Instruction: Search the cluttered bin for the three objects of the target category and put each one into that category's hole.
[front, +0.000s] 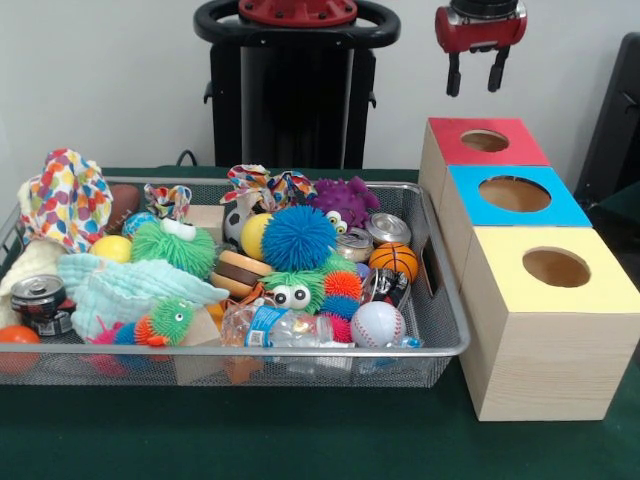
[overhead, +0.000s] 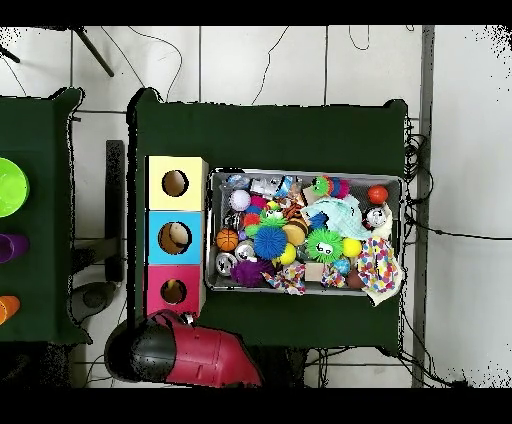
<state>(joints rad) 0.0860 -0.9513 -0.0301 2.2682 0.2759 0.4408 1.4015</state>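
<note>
The silver wire-mesh bin (front: 447, 300) is heaped with clutter; it also shows in the overhead view (overhead: 209, 232). I cannot make out the yellow duck, the tan dog or the orange tiger in either view; they are hidden or lost in the pile. The red-topped box stands to the right of the bin, with its round dark hole (front: 485, 141) (overhead: 173, 292) open. My gripper (front: 475, 75) hangs high above that hole, open and empty. In the overhead view only the red and black arm (overhead: 185, 350) shows.
A blue-topped box (front: 515, 194) and a yellow-topped box (front: 556, 268) stand in a row in front of the red one. The bin holds fuzzy balls (front: 298, 238), a purple monster (front: 345, 203), a baseball (front: 377, 324), a small basketball (front: 394, 260), cans, a plastic bottle (front: 270, 328) and cloths.
</note>
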